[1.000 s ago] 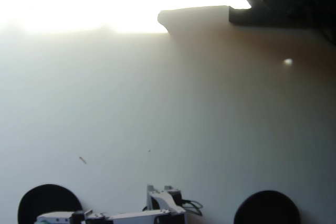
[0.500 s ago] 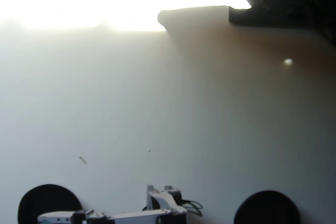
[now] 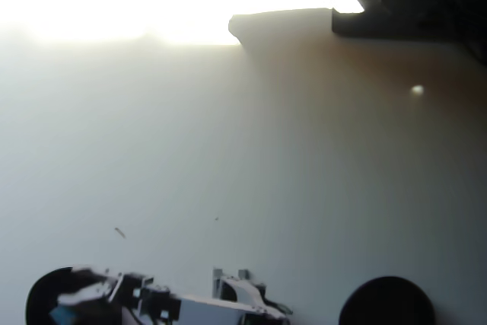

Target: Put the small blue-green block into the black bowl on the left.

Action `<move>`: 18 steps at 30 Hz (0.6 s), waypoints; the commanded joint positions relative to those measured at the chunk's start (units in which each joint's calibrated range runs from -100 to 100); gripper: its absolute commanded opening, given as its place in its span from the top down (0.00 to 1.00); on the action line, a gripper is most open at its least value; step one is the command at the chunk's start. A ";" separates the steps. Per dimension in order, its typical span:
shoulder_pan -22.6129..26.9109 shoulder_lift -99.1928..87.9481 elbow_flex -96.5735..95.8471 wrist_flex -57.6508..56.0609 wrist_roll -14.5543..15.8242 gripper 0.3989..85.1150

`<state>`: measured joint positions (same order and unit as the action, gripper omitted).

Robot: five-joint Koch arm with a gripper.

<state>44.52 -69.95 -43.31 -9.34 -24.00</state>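
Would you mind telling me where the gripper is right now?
In the overhead view the gripper is at the bottom left, over the black bowl on that side, far from the other black bowl at the bottom right.

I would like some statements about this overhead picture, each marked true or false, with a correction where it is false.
1. Two black bowls show at the bottom edge. True: the left bowl and the right bowl.
2. The arm reaches over the right bowl. False: its gripper is over the left bowl.
3. The right bowl holds a block. False: nothing shows in it.
4. The table is washed out by glare at its top left. True.
5. The fingers are clearly wide open. False: they are blurred, so this cannot be told.
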 commanded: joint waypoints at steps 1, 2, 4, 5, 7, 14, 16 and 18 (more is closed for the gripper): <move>-3.52 -3.38 1.07 0.62 5.67 0.56; -4.79 -3.70 1.07 0.54 7.72 0.56; -7.33 -4.77 -0.22 0.87 10.99 0.56; -8.89 -5.20 -1.33 1.60 12.84 0.56; -12.45 -6.16 -4.20 2.65 16.21 0.55; -24.42 -6.80 -11.13 2.08 21.83 0.55; -26.37 -6.80 -12.52 2.16 22.86 0.55; -27.74 -6.80 -14.46 2.81 23.64 0.56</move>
<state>18.34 -75.25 -57.80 -9.26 -1.68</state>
